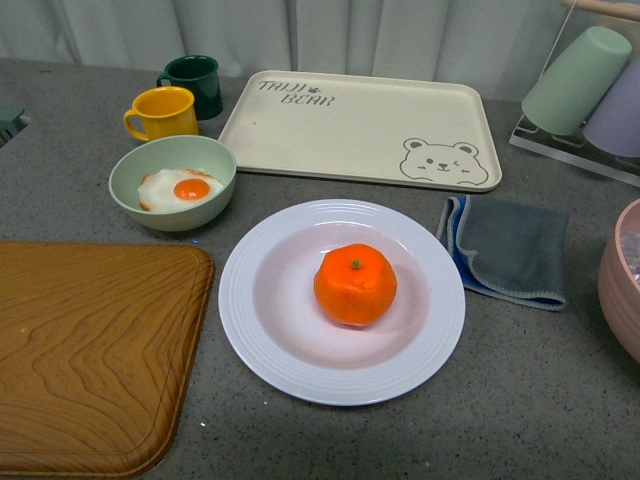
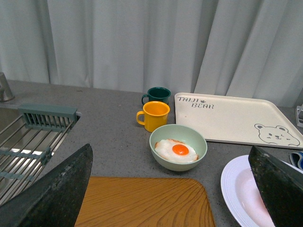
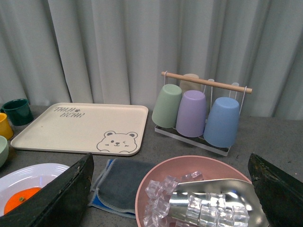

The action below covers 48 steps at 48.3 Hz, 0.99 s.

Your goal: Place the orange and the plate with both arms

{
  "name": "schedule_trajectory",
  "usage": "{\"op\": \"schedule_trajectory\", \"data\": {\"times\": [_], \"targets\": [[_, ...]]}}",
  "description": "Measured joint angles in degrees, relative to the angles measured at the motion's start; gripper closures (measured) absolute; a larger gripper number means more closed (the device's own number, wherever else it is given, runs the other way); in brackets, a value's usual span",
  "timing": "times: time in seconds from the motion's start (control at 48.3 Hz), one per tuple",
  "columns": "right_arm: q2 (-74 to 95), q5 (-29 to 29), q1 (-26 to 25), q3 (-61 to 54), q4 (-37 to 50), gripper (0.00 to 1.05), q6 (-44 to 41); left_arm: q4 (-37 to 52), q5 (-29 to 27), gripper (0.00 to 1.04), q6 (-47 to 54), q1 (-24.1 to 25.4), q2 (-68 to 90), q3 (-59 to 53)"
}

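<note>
I judge placing not done: orange (image 1: 355, 285) in plate (image 1: 250, 300), left end effector (image 2: 169, 156) and right end effector (image 3: 170, 158) wide open, empty; something still left to grasp.

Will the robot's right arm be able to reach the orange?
Probably yes: the orange sits uncovered on the plate, nothing stands over it, and the right gripper is open.
</note>
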Motion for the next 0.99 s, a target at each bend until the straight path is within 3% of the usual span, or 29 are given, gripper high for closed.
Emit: {"op": "schedule_trajectory", "data": {"times": [0.124, 0.207, 0.29, 0.435, 0.704, 0.994], "targets": [[5.2, 10.3, 4.5, 0.5, 2.6, 0.09, -9.9, 0.0, 0.0, 0.07, 0.0, 0.0, 0.0, 0.0], [18.2, 11.5, 10.5, 3.7, 7.0, 0.09, -10.2, 0.0, 0.0, 0.07, 0.0, 0.0, 0.0, 0.0], [30.2, 9.0, 14.0, 6.0, 12.1, 0.09, -4.1, 0.0, 0.0, 0.07, 0.0, 0.0, 0.0, 0.0], [45.5, 2.9, 15.0, 8.8, 17.4, 0.09, 6.1, 0.0, 0.0, 0.07, 0.0, 0.0, 0.0, 0.0], [67.5, -12.1, 11.5, 14.1, 21.6, 0.09, 24.2, 0.0, 0.0, 0.07, 0.0, 0.0, 0.0, 0.0], [89.9, -26.7, 7.0, 20.3, 27.8, 0.09, 33.2, 0.0, 0.0, 0.07, 0.0, 0.0, 0.0, 0.0]]}}
